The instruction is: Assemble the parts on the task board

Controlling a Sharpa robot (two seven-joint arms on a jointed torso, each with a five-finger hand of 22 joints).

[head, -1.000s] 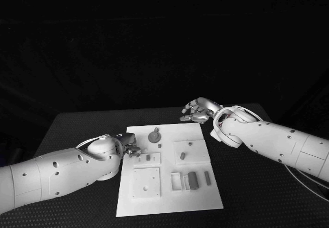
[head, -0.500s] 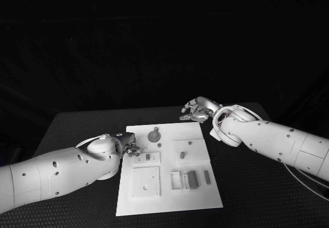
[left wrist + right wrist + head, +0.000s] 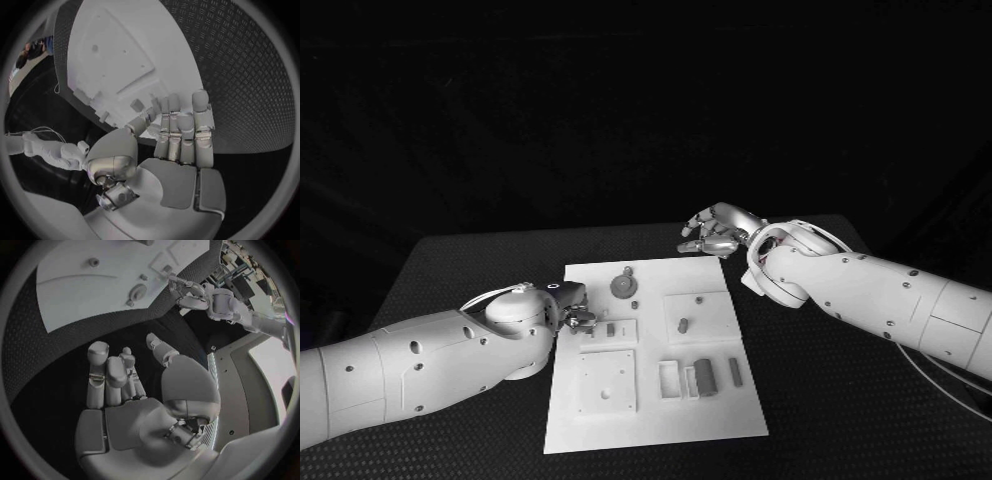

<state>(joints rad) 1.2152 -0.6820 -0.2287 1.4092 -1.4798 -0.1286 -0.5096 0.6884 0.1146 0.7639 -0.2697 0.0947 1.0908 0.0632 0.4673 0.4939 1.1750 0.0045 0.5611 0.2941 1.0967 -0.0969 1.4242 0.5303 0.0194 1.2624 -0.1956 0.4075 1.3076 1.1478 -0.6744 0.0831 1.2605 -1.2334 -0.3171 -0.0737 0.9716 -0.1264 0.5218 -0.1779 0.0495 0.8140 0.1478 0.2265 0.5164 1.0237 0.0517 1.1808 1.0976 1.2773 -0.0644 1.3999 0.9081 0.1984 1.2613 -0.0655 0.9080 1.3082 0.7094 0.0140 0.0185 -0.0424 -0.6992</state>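
Note:
The white task board [image 3: 653, 415] lies in the middle of the black table. On it are a round grey disc part [image 3: 626, 287], a short peg [image 3: 685, 325] on a square plate, a small peg [image 3: 609, 329] near the left edge, and two grey bars [image 3: 705, 377]. My left hand [image 3: 577, 318] hovers at the board's left edge, its fingers [image 3: 181, 125] bent and side by side with the thumb reaching toward the small peg [image 3: 136, 105]; nothing lies in it. My right hand [image 3: 715, 232] hangs past the board's far right corner, fingers [image 3: 103, 375] curled in on nothing.
A raised square plate [image 3: 607, 382] with small holes sits on the board's near left. White slot blocks [image 3: 671, 381] stand beside the bars. Black textured table [image 3: 848, 400] surrounds the board, with bare room to the right and front.

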